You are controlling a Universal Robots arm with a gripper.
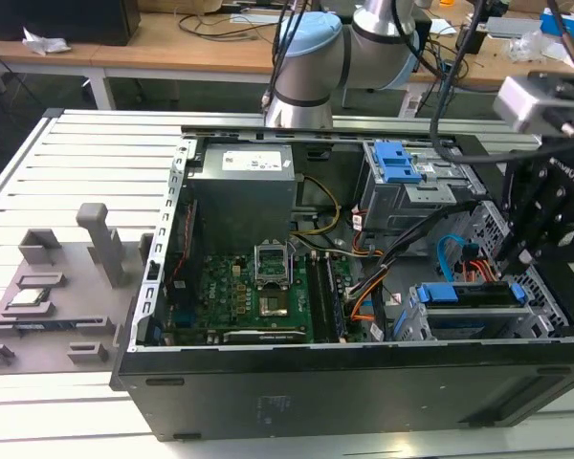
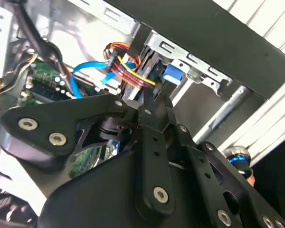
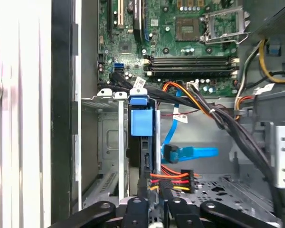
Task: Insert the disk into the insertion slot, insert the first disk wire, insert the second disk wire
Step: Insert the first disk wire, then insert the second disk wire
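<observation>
The disk in its bright blue carrier sits inside the insertion slot, a silver perforated cage at the case's corner on the exterior view's right. The first wrist view shows the disk edge-on in the slot. My gripper hangs just above the disk's rear end. In both wrist views the gripper looks clear of the orange, red and yellow wire at the disk's back edge. A blue flat wire lies loose beside it, its plug free.
The open case holds a green motherboard, a grey power supply and a taller grey bay with blue tabs. A thick black cable bundle crosses beside the slot. Grey fixtures stand on the slatted table at the exterior view's left.
</observation>
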